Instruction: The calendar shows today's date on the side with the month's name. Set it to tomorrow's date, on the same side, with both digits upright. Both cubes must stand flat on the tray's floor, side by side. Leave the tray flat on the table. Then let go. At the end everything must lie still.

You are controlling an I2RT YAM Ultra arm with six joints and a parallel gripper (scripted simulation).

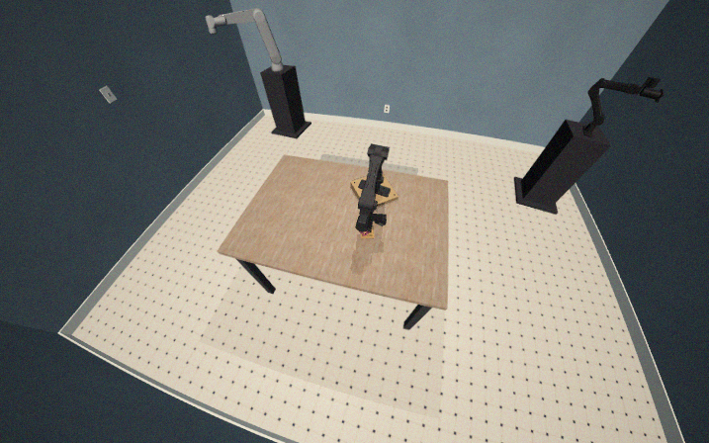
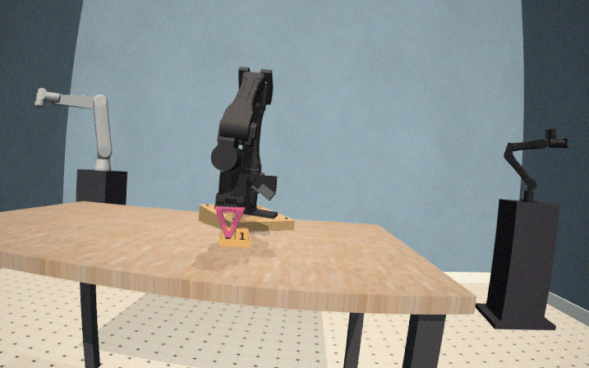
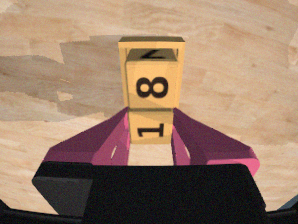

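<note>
The orange calendar tray looks flat on the table. The right cube stands in it, with an upright 1 on the side facing the exterior camera and an 8 on top. The left cube stands beside it with a 1 on top. Its front digit is mostly covered by a pink finger. My gripper is shut on this left cube, one finger at its front and one at its back. The month's name is not readable. I cannot tell whether the left cube touches the tray floor.
The wooden table extends around the tray. My arm's yellow base plate lies behind the tray. Two other arms, one light and one dark, stand on pedestals away from the table.
</note>
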